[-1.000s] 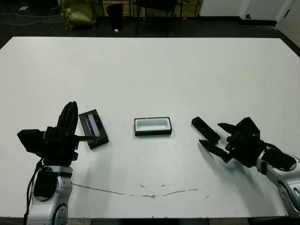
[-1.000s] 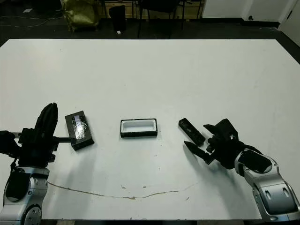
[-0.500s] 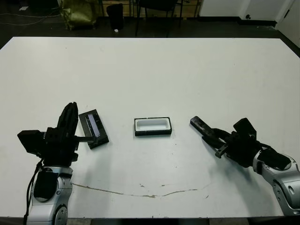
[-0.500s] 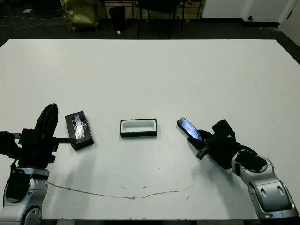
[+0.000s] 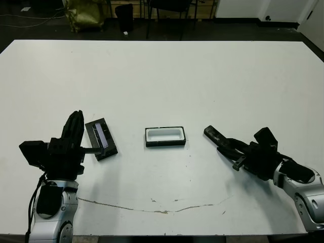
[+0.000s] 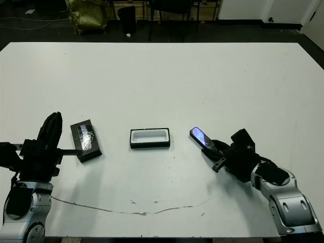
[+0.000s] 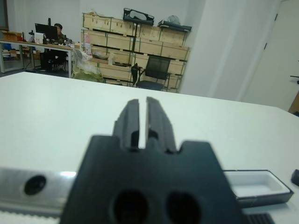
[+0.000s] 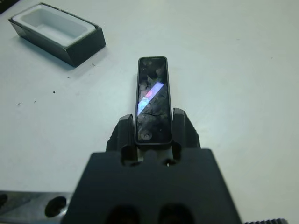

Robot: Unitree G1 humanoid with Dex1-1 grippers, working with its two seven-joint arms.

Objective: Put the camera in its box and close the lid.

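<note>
- Camera (image 8: 153,99) is sitting clenched between the right gripper's (image 8: 152,130) two fingers, right of the box, its glossy face turned upward.
- White table (image 5: 167,76) is carrying everything.
- Left gripper (image 7: 143,119) is hovering near the lid's left side, fingers pressed together, grasping nothing.
- Lid (image 5: 100,138) is lying flat, left of the box.
- Box (image 5: 165,136) is resting open at the table's middle.
</note>
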